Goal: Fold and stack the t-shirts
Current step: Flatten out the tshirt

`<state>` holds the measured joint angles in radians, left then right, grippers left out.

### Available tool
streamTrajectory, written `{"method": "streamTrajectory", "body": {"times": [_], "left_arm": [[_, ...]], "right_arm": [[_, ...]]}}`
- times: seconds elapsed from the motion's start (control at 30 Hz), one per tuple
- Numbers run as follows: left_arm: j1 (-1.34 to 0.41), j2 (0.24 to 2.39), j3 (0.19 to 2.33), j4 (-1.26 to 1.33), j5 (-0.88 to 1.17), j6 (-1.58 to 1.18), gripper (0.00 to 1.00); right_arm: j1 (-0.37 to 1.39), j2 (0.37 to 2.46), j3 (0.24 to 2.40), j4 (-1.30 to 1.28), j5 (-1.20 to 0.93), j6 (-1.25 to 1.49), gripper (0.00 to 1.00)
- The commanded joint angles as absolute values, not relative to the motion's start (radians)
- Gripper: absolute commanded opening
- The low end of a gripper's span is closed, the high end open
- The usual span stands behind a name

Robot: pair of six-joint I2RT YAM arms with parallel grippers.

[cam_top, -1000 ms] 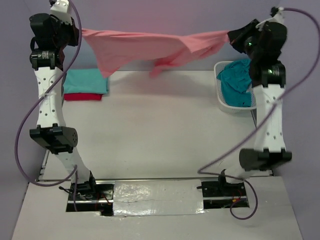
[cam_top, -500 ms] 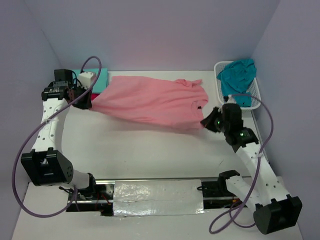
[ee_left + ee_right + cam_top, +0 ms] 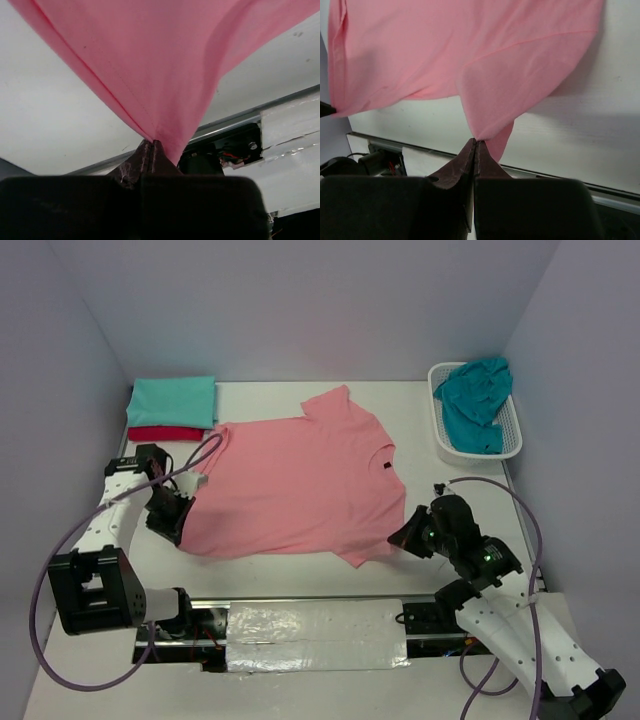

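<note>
The salmon pink t-shirt [image 3: 300,480] lies spread flat across the middle of the table. My left gripper [image 3: 183,525] is shut on its near left corner [image 3: 165,135]. My right gripper [image 3: 398,538] is shut on its near right corner [image 3: 487,132]. A mint-teal t-shirt [image 3: 172,400] lies folded on a crimson red one [image 3: 160,434] at the far left. The darker teal-blue t-shirt [image 3: 475,400] is bunched in the white basket [image 3: 515,435] at the far right.
The metal strip and taped plate [image 3: 310,625] run along the near edge between the arm bases. Purple cables [image 3: 45,570] loop beside both arms. Walls close the table at the back and sides.
Both arms came down from high at the back and pulled the pink shirt toward the near edge; it went from hanging stretched in the air to lying spread on the table.
</note>
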<state>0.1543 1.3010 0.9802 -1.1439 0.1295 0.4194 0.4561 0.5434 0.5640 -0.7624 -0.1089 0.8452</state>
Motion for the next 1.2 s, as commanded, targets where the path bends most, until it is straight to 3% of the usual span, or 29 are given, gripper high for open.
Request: {"method": "streamTrajectory", "body": {"times": [0.0,0.23,0.43,0.6,0.63,0.67,0.7,0.73,0.8,0.83,0.9,0.97,1.03,1.07,1.17], "left_arm": [[0.184,1.246,0.989,-1.178,0.045,0.419,0.0],[0.218,1.264,1.038,-1.137,0.078,0.385,0.0],[0.203,1.602,1.332,-1.107,0.21,0.342,0.0],[0.14,2.015,2.04,-1.202,0.319,0.264,0.0],[0.121,2.177,2.35,-1.216,0.33,0.218,0.0],[0.112,2.26,2.514,-1.213,0.328,0.189,0.0],[0.103,2.31,2.617,-1.166,0.318,0.17,0.0],[0.072,2.327,2.663,-1.096,0.252,0.167,0.0],[0.049,2.252,2.504,-0.774,0.203,0.155,0.0],[0.038,2.153,2.347,-0.662,0.172,0.141,0.0],[0.034,2.093,2.292,-0.451,0.153,0.123,0.0],[0.037,2.085,2.386,-0.404,0.124,0.083,0.0],[0.046,2.094,2.501,-0.361,0.127,0.036,0.0],[0.052,2.083,2.508,-0.333,0.156,0.019,0.0],[0.052,2.01,2.455,-0.256,0.217,0.009,0.0]], "right_arm": [[0.462,0.558,0.61,-0.784,-0.098,0.861,0.0],[0.449,0.537,0.707,-0.851,-0.003,0.812,0.0],[0.33,0.83,0.834,-0.637,-0.096,0.656,0.0],[0.14,1.252,1.147,-0.482,-0.201,0.539,0.0],[0.109,1.417,1.351,-0.5,-0.201,0.523,0.0],[0.095,1.505,1.474,-0.518,-0.213,0.5,0.0],[0.084,1.593,1.596,-0.541,-0.231,0.496,0.0],[0.06,1.767,1.872,-0.607,-0.245,0.492,0.0],[0.04,1.946,2.2,-0.701,-0.281,0.505,0.0],[0.014,2.117,2.554,-0.788,-0.287,0.524,0.0],[-0.033,2.206,2.799,-0.784,-0.32,0.656,0.0],[-0.092,2.084,2.679,-0.57,-0.357,0.737,0.0],[-0.109,1.93,2.375,-0.313,-0.313,0.741,0.0],[-0.112,1.877,2.344,-0.292,-0.278,0.709,0.0],[-0.127,1.851,2.521,-0.406,-0.206,0.591,0.0]]}}
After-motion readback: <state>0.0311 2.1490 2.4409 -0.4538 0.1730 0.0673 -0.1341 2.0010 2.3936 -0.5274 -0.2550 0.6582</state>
